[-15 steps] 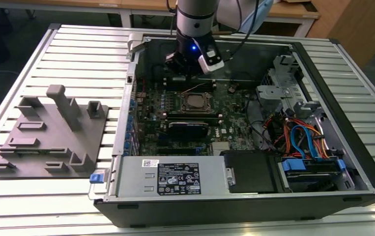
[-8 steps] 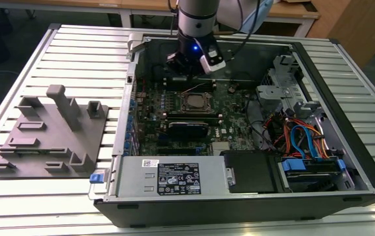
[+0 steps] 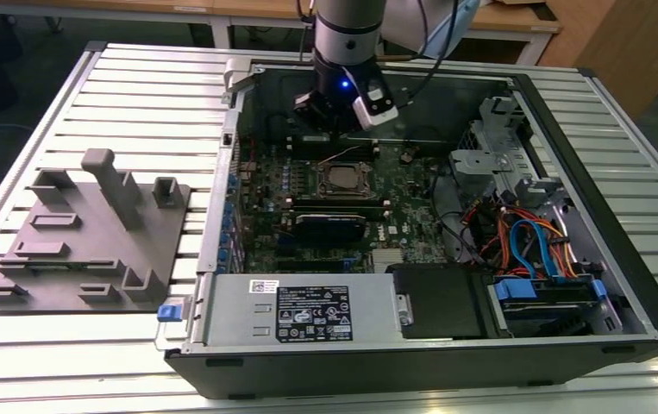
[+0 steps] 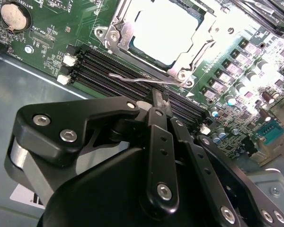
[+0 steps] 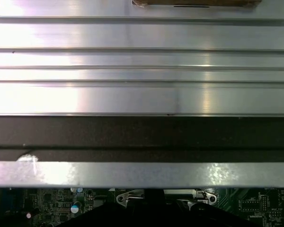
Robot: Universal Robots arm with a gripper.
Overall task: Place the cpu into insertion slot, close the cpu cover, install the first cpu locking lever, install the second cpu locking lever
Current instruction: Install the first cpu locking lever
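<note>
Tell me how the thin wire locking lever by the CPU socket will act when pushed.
The locking lever is a thin bent wire, so it will probably flex springily rather than stay rigid. Its smooth, shiny surface may let the gripper slide off. One end seems anchored beside the cpu cover, so it likely pivots rather than shifts.

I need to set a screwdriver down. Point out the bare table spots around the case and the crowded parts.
Bare slatted table lies beyond the grey fixture block, in front of it, and on the exterior view's right of the case. Inside the case is crowded: gripper over the motherboard, cables.
</note>
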